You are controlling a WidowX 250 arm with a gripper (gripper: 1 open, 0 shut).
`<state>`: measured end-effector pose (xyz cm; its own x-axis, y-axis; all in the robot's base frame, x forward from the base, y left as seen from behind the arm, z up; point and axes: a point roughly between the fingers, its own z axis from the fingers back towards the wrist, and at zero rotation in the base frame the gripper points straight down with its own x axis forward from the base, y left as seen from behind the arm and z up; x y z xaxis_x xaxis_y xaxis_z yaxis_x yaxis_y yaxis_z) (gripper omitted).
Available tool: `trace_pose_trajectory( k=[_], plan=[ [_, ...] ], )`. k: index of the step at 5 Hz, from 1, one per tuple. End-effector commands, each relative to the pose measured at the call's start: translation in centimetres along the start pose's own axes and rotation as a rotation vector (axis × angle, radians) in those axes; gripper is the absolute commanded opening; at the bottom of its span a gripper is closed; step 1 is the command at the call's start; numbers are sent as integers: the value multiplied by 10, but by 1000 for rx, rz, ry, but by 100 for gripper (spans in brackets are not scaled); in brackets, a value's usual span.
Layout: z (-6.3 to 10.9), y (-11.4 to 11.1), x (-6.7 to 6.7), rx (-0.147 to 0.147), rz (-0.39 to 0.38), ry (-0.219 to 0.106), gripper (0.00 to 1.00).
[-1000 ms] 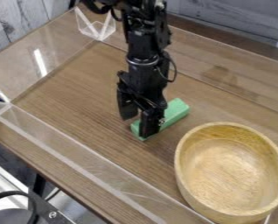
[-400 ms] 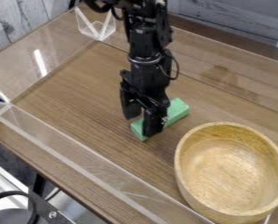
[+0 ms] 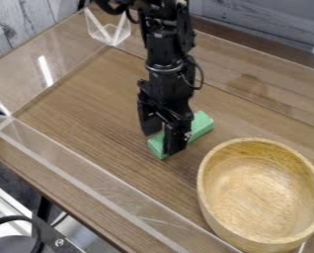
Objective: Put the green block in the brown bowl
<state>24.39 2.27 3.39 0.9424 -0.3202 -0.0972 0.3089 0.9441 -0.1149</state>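
Note:
The green block [image 3: 196, 126] lies flat on the wooden table, partly hidden behind my gripper [image 3: 164, 139]. The black gripper points straight down and stands low over the block's near end, its fingers [image 3: 177, 137] open and reaching down around that end. Whether the fingers touch the block cannot be told from this view. The brown bowl [image 3: 262, 190], a large round wooden one with nothing in it, sits to the right and nearer the camera, a short way from the block.
A clear acrylic wall [image 3: 81, 168] runs along the table's near and left edges. A transparent folded piece [image 3: 110, 30] stands at the back left. Dark cables [image 3: 15, 235] hang below the table at the lower left.

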Motion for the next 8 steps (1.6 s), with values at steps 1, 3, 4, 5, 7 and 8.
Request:
trace_pose_trajectory(
  k=[1,3,4,5,7,8],
  plan=[
    [23,5,9,25,5,-79,100],
    [26,5,8,18,9,-92,100],
    [26,5,7,14,11,-92,100],
    [22,6,9,12,16,-87,0],
    [34,6,17,22,22,-108,0],
    [43,4,22,29,19,-124,0]
  ],
)
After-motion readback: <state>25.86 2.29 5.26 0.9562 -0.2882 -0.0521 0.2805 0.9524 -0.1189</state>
